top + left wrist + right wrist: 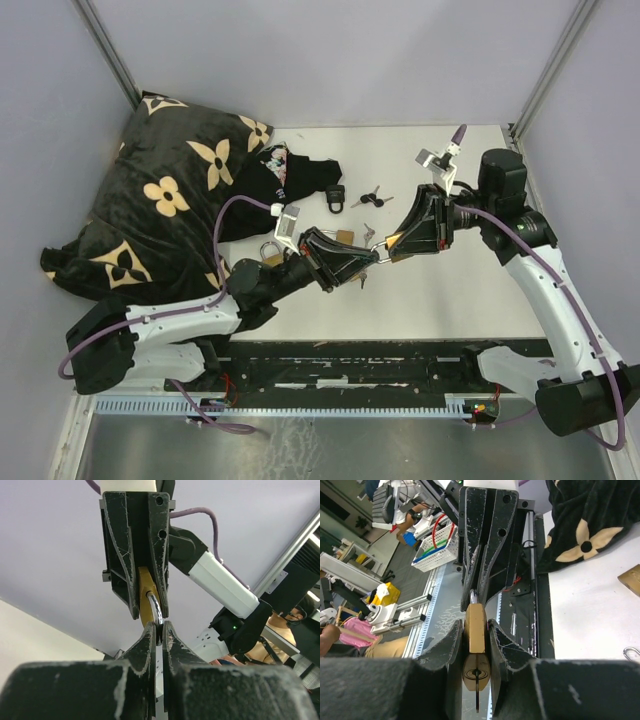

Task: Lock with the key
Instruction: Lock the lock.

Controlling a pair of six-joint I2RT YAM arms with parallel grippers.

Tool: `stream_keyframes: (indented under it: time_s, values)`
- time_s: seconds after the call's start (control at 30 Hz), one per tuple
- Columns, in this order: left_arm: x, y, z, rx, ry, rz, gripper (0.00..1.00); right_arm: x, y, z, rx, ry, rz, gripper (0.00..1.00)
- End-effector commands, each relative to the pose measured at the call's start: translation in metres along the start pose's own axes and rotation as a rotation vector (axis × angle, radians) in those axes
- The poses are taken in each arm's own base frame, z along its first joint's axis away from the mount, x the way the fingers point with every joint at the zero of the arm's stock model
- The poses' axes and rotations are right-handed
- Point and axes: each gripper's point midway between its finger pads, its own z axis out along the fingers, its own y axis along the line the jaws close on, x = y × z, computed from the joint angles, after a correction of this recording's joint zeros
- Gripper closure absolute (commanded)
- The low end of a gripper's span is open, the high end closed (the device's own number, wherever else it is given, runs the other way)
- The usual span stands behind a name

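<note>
Centrally, above the white table (pixel 460 290), the two arms met tip to tip with one brass padlock (pixel 476 635) held between them, clear of the surface.

Right gripper (pixel 476 630): both fingers were pressed flat against the sides of the padlock body, clamping it. The keyway end faced the right wrist camera. A thin dark blade (pixel 476 700) stood out of the keyway, seen edge-on; it could not be confirmed as a key from that angle.

Left gripper (pixel 159 630): the fingers were drawn together on the silver shackle (pixel 155 609), pinching it at the crown of its loop. The shackle rose from the top of the body, directly between the two sets of fingertips. Whether it was pushed home or sprung could not be determined, as the fingers covered its legs.

Other items noted on the table:
- A black padlock (pixel 335 197) lay at the edge of the black floral blanket (pixel 180 190).
- A small bunch of keys (pixel 370 199) lay just beside the black padlock, on its right.
- A second brass padlock (pixel 345 237) rested on the surface near the left arm's fingers.

The blanket was heaped in the far left corner, apart from both grippers.
</note>
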Motion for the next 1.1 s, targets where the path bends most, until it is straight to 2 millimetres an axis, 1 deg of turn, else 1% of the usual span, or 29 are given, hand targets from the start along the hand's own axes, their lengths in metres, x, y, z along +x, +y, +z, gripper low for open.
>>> stream_keyframes:
  time_s: [0.0,0.07,0.17,0.27,0.37,0.4,0.5,0.53,0.57,0.6,0.63,0.7,0.73,0.77,0.83,0.93,1.0,1.07]
  values:
    - [0.026,-0.027,0.025,0.107,0.1,-0.004,0.97,-0.001,-0.009,0.015,0.006,0.007,-0.042,0.98]
    - [0.03,-0.029,0.031,0.118,0.094,-0.009,0.97,-0.002,-0.013,0.017,0.018,-0.002,-0.035,0.98]
    - [0.038,-0.028,0.044,0.129,0.091,-0.022,0.97,-0.001,-0.01,0.019,0.012,-0.004,-0.036,0.98]
    - [0.044,-0.017,0.049,0.095,0.086,-0.033,0.97,0.0,-0.007,0.018,0.019,-0.004,-0.048,0.98]
    - [0.045,-0.005,0.042,0.033,0.068,-0.04,0.97,0.001,-0.008,0.016,0.026,-0.004,-0.051,0.98]
    - [0.041,-0.001,0.037,0.007,0.051,-0.042,0.97,0.0,-0.007,0.015,0.02,0.0,-0.049,0.98]
    - [0.028,0.01,0.019,-0.07,0.023,-0.038,0.97,-0.002,-0.017,0.004,0.114,0.005,-0.093,0.98]
    - [0.022,0.015,0.013,-0.106,0.009,-0.035,0.95,-0.003,-0.022,0.001,0.146,0.008,-0.1,0.98]
    - [0.017,0.02,0.006,-0.146,-0.004,-0.031,0.91,-0.003,-0.027,-0.002,0.175,0.007,-0.098,0.98]
    - [0.012,0.027,-0.001,-0.191,-0.019,-0.026,0.85,-0.003,-0.033,-0.005,0.201,0.004,-0.1,0.98]
    - [0.009,0.034,-0.009,-0.24,-0.026,-0.024,0.75,-0.003,-0.038,-0.007,0.224,0.0,-0.095,0.98]
    - [0.001,0.044,-0.025,-0.313,-0.061,-0.013,0.51,-0.002,-0.042,-0.01,0.238,-0.006,-0.093,0.98]
    - [-0.003,0.045,-0.031,-0.329,-0.07,-0.005,0.4,-0.002,-0.044,-0.011,0.245,-0.008,-0.095,0.98]
    - [-0.005,0.043,-0.035,-0.333,-0.075,0.003,0.34,-0.002,-0.045,-0.012,0.253,-0.011,-0.101,0.98]
    - [-0.008,0.042,-0.043,-0.339,-0.076,0.012,0.26,0.0,-0.048,-0.013,0.262,-0.016,-0.092,0.98]
    - [-0.003,0.038,-0.048,-0.307,-0.067,0.006,0.19,-0.006,-0.053,-0.01,0.245,-0.059,-0.053,0.98]
    - [0.004,0.035,-0.042,-0.266,-0.053,-0.001,0.18,-0.01,-0.055,-0.007,0.22,-0.096,-0.009,0.98]
    - [0.008,0.033,-0.031,-0.228,-0.048,-0.008,0.18,-0.013,-0.055,-0.005,0.199,-0.118,0.025,0.98]
